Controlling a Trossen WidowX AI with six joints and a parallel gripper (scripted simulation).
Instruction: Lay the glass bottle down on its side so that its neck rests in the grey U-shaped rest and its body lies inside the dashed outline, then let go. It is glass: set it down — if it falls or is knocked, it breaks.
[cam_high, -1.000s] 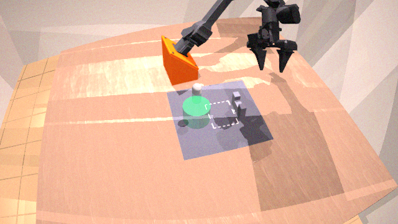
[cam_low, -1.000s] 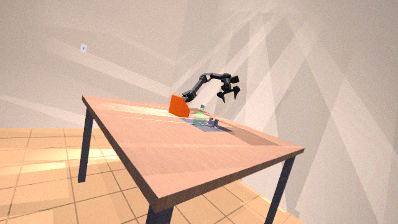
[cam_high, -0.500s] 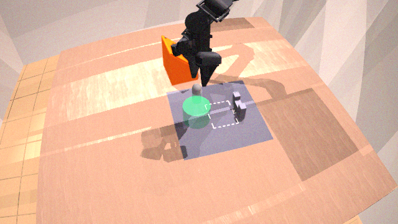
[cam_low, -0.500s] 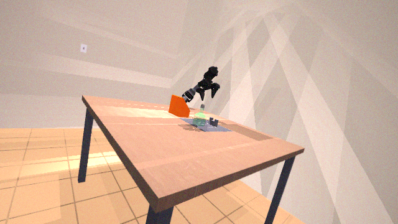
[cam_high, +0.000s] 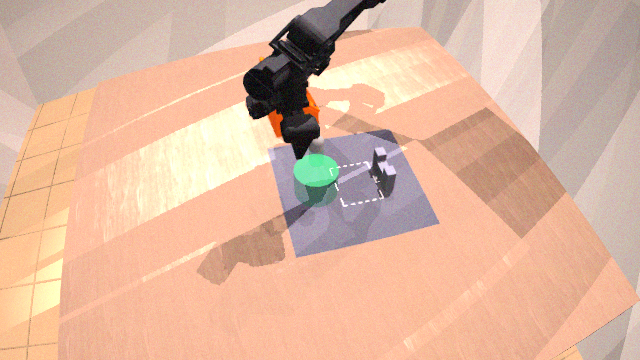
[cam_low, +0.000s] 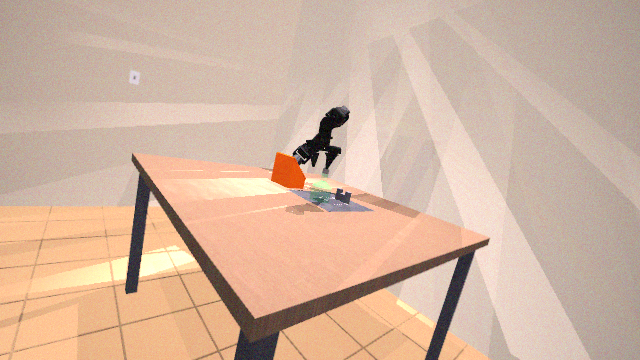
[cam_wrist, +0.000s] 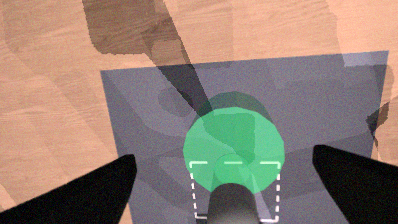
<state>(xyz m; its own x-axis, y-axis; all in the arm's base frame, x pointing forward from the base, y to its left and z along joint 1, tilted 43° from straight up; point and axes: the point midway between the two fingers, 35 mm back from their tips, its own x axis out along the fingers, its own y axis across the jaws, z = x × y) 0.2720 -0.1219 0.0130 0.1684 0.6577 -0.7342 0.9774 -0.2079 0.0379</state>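
Observation:
The green glass bottle (cam_high: 316, 172) (cam_low: 320, 186) (cam_wrist: 233, 135) stands upright on the blue-grey mat, with its grey-capped neck pointing up. The dashed outline (cam_high: 344, 205) (cam_wrist: 200, 163) lies beside it on the mat. The grey U-shaped rest (cam_high: 385, 177) (cam_low: 343, 196) stands at the outline's far end from the bottle. My gripper (cam_high: 302, 145) (cam_low: 320, 169) (cam_wrist: 222, 158) is open and empty, close to the bottle's top. In the wrist view its fingers stand wide on either side of the bottle. One finger is largely hidden in the top view, so their exact height beside the neck is unclear.
The mat (cam_high: 310, 242) (cam_wrist: 320, 85) lies on the wooden table (cam_high: 200, 310) (cam_low: 260, 265). An orange block (cam_high: 276, 124) (cam_low: 287, 171) stands at the arm's base, behind the bottle. The arm reaches over from that side.

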